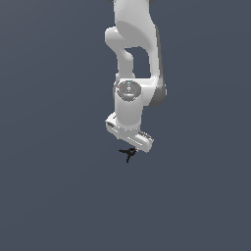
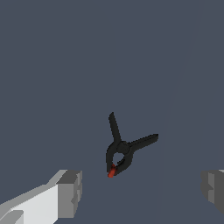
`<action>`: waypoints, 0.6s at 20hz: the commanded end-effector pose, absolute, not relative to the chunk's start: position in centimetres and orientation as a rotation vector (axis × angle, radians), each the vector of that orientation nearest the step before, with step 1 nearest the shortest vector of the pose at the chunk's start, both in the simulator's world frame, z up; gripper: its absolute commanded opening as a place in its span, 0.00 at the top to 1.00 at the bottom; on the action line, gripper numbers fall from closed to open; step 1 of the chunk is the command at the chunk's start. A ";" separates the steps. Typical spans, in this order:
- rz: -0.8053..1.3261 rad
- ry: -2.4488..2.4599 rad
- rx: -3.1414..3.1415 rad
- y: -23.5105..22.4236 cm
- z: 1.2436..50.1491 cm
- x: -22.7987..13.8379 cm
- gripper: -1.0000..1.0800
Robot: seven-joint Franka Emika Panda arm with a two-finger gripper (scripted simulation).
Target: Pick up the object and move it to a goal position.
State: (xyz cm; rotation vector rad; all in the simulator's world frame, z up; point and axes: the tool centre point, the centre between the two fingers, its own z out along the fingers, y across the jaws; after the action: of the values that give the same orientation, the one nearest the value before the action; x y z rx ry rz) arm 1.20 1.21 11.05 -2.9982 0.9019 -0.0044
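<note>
The object (image 2: 121, 150) is a small black spring clamp with two spread handles and a red tip. It lies on the dark grey floor. In the exterior view the object (image 1: 128, 154) shows as a tiny black shape just under the white hand. My gripper (image 2: 142, 190) is open, its two grey fingertips (image 2: 70, 192) wide apart. The clamp sits ahead of them, nearer the one finger, and touches neither. Nothing is held. In the exterior view the gripper (image 1: 130, 147) hangs straight over the object, with its fingers hard to make out.
A plain dark grey floor (image 1: 59, 186) runs all around the object. The white arm (image 1: 132, 49) comes down from the top of the exterior view.
</note>
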 end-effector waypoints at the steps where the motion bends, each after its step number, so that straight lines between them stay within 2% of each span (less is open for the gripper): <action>1: -0.002 1.007 -2.965 1.4 10.3 1.2 0.04; 12: 0.002 1.403 -2.806 1.9 7.6 1.0 0.04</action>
State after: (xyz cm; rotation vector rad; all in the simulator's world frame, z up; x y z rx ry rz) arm 1.02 1.87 7.86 -2.8281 1.3563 0.0024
